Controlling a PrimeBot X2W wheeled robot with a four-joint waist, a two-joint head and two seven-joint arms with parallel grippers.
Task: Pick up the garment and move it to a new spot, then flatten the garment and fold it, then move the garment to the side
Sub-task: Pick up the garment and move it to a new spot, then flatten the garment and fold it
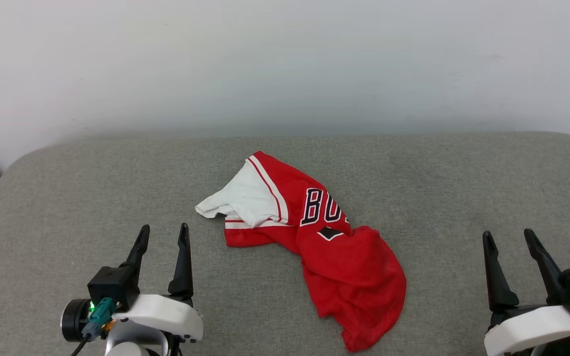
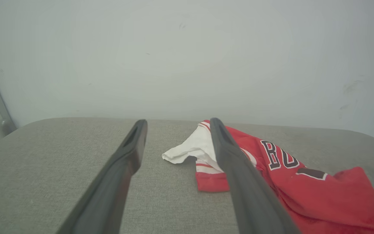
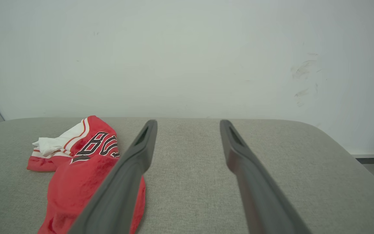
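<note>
Red garment [image 1: 349,277] crumpled on cushion [image 1: 67,198], left gripper [image 1: 164,227], right gripper [image 1: 507,232] spread wide, empty

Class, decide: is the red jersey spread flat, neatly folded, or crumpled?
Crumpled. The garment lies bunched, its lettering partly hidden under a fold, one white sleeve twisted.

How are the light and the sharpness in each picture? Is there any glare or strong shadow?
Head view: soft, even light, no glare, only a faint shadow under the garment. Left wrist view: the left gripper's fingers look soft, the garment's letters readable. Right wrist view: flat light, wall smudges clear, no glare on the table.
</note>
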